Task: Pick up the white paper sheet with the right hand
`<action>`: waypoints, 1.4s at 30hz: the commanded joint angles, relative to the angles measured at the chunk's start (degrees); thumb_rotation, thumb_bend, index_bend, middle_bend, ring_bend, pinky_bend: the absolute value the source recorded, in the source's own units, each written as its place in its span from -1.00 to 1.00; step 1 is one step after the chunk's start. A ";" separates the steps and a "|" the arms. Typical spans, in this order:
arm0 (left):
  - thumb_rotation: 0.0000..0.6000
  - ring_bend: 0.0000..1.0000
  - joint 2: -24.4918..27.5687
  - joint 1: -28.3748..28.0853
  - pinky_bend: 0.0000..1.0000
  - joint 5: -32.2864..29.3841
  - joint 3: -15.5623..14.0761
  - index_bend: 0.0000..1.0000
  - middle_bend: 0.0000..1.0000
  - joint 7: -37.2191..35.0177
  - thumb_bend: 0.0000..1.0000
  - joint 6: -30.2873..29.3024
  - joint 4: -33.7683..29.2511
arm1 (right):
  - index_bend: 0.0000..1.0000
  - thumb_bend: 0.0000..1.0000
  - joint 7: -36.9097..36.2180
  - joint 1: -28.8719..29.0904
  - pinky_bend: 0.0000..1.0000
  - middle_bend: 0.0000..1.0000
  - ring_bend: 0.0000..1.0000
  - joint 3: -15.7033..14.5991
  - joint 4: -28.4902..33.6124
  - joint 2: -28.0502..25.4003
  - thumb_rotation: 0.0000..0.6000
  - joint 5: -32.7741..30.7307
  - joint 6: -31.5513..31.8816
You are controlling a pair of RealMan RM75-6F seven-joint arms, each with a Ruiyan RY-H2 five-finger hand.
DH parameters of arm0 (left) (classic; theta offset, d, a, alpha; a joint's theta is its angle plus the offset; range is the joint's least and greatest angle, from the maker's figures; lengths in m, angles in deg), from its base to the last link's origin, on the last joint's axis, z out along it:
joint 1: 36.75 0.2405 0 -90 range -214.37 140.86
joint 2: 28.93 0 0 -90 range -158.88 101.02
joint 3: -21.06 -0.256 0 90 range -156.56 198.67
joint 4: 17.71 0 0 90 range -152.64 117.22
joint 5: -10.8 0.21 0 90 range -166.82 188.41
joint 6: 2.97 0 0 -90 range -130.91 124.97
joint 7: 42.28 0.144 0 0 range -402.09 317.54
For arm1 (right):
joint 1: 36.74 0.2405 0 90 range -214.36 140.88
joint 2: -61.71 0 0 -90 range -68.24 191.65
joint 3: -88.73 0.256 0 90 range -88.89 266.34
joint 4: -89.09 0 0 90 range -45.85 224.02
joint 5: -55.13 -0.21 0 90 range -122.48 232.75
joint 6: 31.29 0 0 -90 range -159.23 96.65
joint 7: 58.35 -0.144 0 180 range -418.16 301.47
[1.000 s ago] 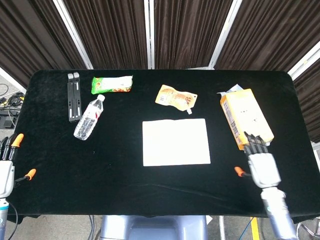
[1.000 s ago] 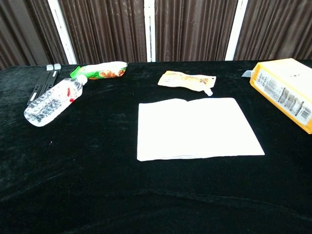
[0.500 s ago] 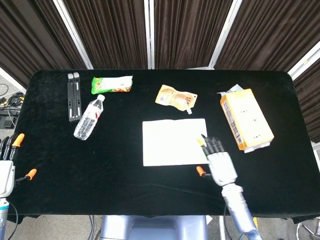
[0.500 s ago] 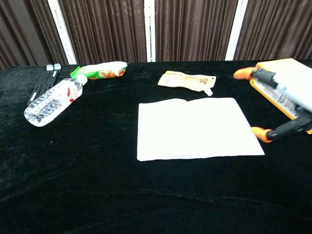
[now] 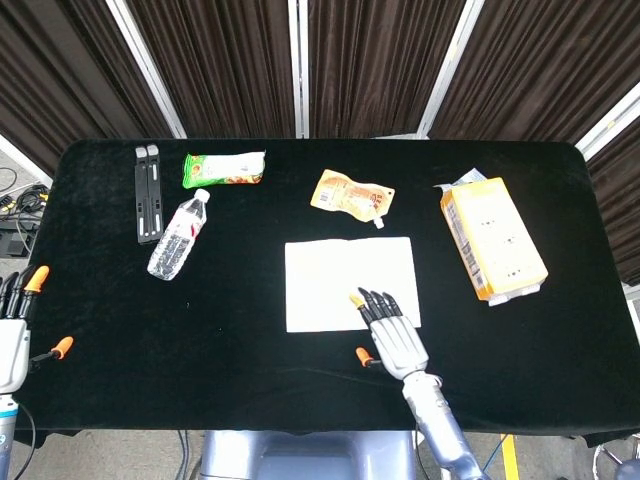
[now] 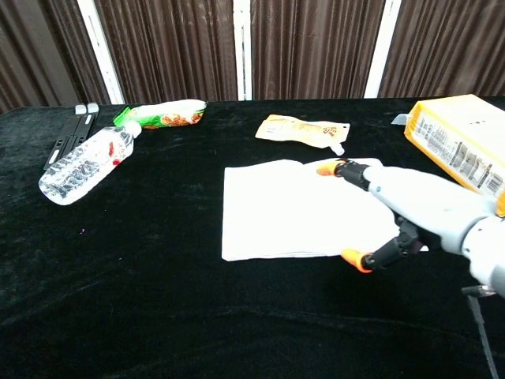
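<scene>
Hovering over the near right corner of the flat white paper sheet (image 5: 350, 284), my right hand (image 5: 388, 334) has its fingers spread wide and stretched forward, and it holds nothing. From the chest view the same hand (image 6: 410, 213) hangs above the right part of the sheet (image 6: 300, 209), with one orange fingertip reaching toward the sheet's far edge and the thumb's orange tip just off the near edge. I cannot tell whether any fingertip touches the paper.

That sheet lies flat in the middle of the black cloth-covered bench (image 5: 230, 350), with a faint crease near its far edge.

My left hand (image 5: 14, 325) sits at the near left edge of the bench, well apart from everything on it; its orange-tipped fingers are apart and it is empty.

Beyond the sheet, on the far side, lies a yellow spouted drink pouch (image 5: 351, 194). To the right lies a yellow cardboard box (image 5: 493, 238), long side running near to far, with a small bluish scrap showing at its far end. On the far left lie a clear plastic water bottle (image 5: 178, 235) on its side, a green and white snack packet (image 5: 223, 168), and a pair of black bars with grey ends (image 5: 147, 192), side by side.
</scene>
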 commanded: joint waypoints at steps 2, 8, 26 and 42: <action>1.00 -1.00 0.20 0.09 -1.00 -0.19 0.15 -1.00 -1.00 -0.48 -0.74 -0.13 -0.03 | -1.00 -0.58 0.26 1.18 -1.00 -1.00 -1.00 0.37 -3.56 2.75 1.00 -0.40 0.43; 1.00 -1.00 0.43 0.07 -1.00 -0.99 0.29 -1.00 -1.00 -1.09 -0.74 0.46 0.11 | -1.00 -0.59 -0.44 2.13 -1.00 -1.00 -1.00 1.20 -7.23 5.70 1.00 -1.74 0.60; 1.00 -1.00 1.02 -0.14 -1.00 -3.57 0.97 -1.00 -1.00 -2.87 -0.74 2.38 0.66 | -1.00 -0.59 -1.33 4.61 -1.00 -1.00 -1.00 1.91 -18.30 14.09 1.00 -2.47 1.28; 1.00 -1.00 1.73 -0.11 -1.00 -5.83 1.78 -1.00 -1.00 -5.12 -0.74 3.62 1.08 | -1.00 -0.60 -4.30 6.16 -1.00 -1.00 -1.00 3.54 -24.87 19.50 1.00 -3.36 0.37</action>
